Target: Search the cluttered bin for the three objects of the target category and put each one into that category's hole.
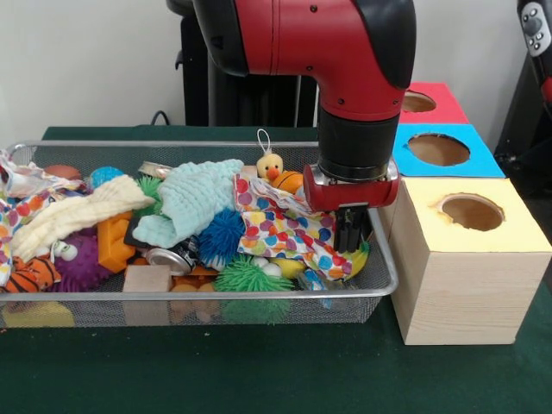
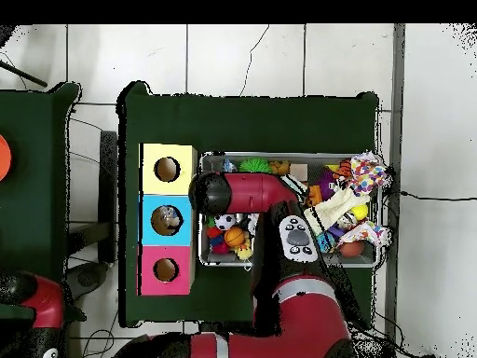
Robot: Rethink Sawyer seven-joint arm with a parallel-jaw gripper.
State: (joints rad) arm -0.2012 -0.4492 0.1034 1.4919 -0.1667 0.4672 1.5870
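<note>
The tool (image 1: 351, 231) hung inside the right end of the wire bin (image 1: 384, 274) in the front view, its dark fingers dipping among the clutter beside a polka-dot cloth (image 1: 285, 228). Whether it stood wide, narrow or held anything could not be told: the fingers showed as one dark block, and their tips were lost behind the cloth and a yellow-green toy. In the overhead view the red arm (image 2: 247, 193) covered the tool and much of the bin's left part.

The bin's contents overlapped heavily. A mint knitted cloth (image 1: 194, 197) and a cream knitted cloth (image 1: 73, 216) lay over other things; a blue spiky ball (image 1: 222, 235), a green spiky ball (image 1: 250, 276), a small yellow duck (image 1: 271, 166), an orange block (image 1: 113, 241), a wooden block (image 1: 147, 279) and a tiger-striped toy (image 1: 30, 274) showed only in part. Which items belonged to the target category could not be made out.

Just right of the bin stood three boxes with round holes in their tops: a yellow box (image 1: 470, 259) nearest, a blue box (image 1: 444, 148) behind it, and a red box (image 1: 431, 102) farthest, partly hidden by the arm. The blue box's hole held something indistinct in the overhead view.

The bench (image 1: 259, 371) wore a dark green cover. A pale wall stood behind, and the floor (image 2: 242, 56) was of light tiles with cables lying across it.
</note>
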